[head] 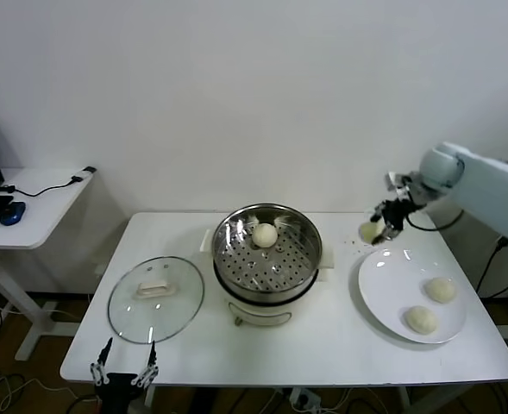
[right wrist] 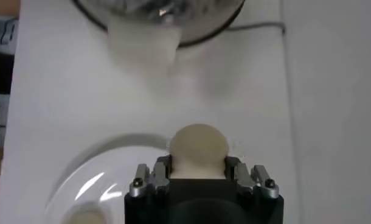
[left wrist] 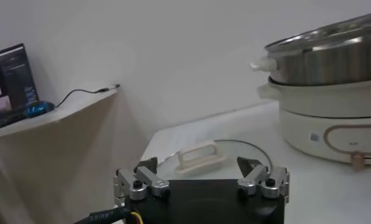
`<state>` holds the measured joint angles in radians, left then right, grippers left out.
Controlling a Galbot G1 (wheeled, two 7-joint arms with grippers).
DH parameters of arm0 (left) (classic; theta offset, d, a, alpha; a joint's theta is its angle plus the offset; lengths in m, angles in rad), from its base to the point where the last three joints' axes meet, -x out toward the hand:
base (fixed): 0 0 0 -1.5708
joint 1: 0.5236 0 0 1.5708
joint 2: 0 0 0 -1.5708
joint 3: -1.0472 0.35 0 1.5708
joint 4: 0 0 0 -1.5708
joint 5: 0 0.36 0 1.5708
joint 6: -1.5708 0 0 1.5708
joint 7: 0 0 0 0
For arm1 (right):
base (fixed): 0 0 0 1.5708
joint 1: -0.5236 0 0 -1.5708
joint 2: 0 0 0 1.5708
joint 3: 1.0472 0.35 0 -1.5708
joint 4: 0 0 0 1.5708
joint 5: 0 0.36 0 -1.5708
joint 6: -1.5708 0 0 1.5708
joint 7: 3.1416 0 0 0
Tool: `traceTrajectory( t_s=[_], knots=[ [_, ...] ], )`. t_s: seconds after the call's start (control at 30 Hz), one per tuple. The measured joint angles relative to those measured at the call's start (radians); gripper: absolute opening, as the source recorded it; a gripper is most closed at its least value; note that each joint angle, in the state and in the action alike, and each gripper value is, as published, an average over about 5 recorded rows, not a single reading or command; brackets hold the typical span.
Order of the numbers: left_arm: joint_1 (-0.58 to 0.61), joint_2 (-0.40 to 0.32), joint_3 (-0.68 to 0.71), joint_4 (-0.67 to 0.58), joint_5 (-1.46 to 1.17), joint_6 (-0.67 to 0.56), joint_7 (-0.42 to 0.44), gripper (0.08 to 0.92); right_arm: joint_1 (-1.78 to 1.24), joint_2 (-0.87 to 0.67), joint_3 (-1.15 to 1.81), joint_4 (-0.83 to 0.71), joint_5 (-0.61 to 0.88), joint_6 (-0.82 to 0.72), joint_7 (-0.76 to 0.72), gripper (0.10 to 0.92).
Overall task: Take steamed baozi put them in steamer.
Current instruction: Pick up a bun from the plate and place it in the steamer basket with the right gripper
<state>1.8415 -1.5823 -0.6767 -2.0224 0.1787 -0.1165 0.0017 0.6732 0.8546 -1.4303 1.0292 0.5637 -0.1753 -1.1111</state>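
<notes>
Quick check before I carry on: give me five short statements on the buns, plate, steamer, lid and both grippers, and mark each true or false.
1. The right gripper is shut on a bun. True.
2. Three buns lie on the plate. False: two do, a farther one and a nearer one.
3. The steamer holds one bun. True.
4. The glass lid covers the steamer. False: it lies flat on the table, on the steamer's left.
5. The left gripper grips the lid handle. False: it is open at the table's near edge, apart from the lid.
</notes>
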Motion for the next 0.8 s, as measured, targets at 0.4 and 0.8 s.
traceTrajectory(
  t_s=[0.4, 0.8],
  knots=[
    [0.018, 0.007, -0.008, -0.029, -0.004, -0.003, -0.006, 0.823, 0.112, 0.264, -0.131, 0.011, 0.239, -0.077, 0.070, 0.568],
    [0.009, 0.006, -0.017, -0.027, -0.004, -0.001, -0.008, 0.823, 0.058, 0.479, -0.200, -0.012, 0.342, -0.121, 0.142, 0.568]
  ],
)
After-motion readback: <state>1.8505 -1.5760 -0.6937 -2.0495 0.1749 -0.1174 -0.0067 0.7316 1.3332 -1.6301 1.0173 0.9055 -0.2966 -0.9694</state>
